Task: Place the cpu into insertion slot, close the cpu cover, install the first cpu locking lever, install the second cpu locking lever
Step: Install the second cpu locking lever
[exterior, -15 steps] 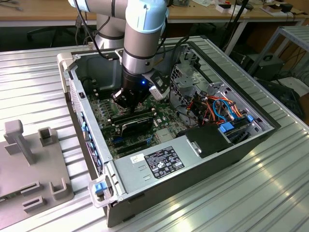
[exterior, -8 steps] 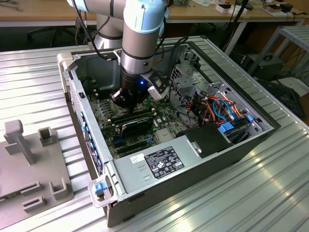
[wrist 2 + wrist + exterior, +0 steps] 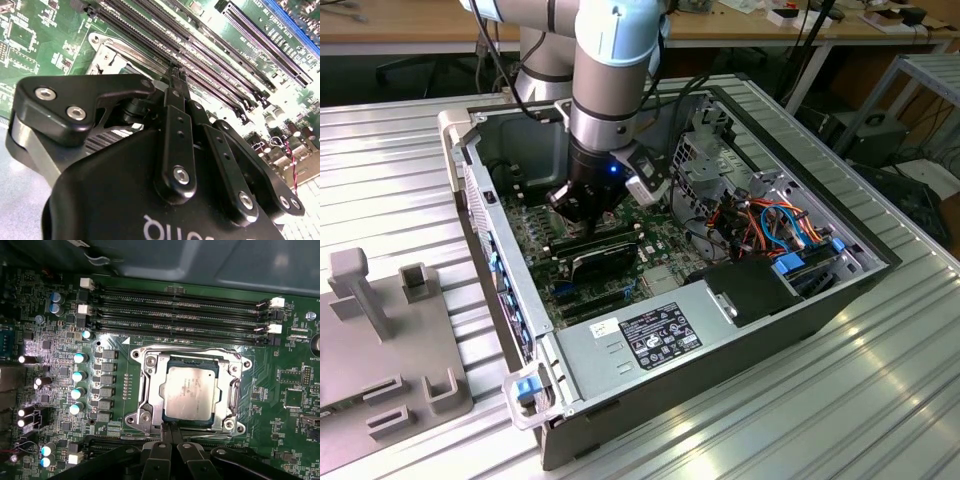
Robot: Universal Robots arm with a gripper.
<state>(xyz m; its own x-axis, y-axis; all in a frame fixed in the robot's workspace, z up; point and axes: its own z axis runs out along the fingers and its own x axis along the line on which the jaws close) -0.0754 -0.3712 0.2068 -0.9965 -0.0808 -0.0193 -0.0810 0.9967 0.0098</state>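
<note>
Cpu (image 3: 191, 392) seated in insertion slot (image 3: 150, 390); cpu cover (image 3: 235, 390) lies closed over its edges. Claw (image 3: 170, 427), fingers pinched together and holding nothing, sits at the socket's near edge. Locking levers' state unclear.

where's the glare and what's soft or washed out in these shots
First wrist view: bright wash on the capacitors beside the insertion slot, and a dull sheen on the cpu. Second wrist view: the gripper body looms near, and the board's far corner is blown out. Exterior view: streaky glare on the ribbed table.
</note>
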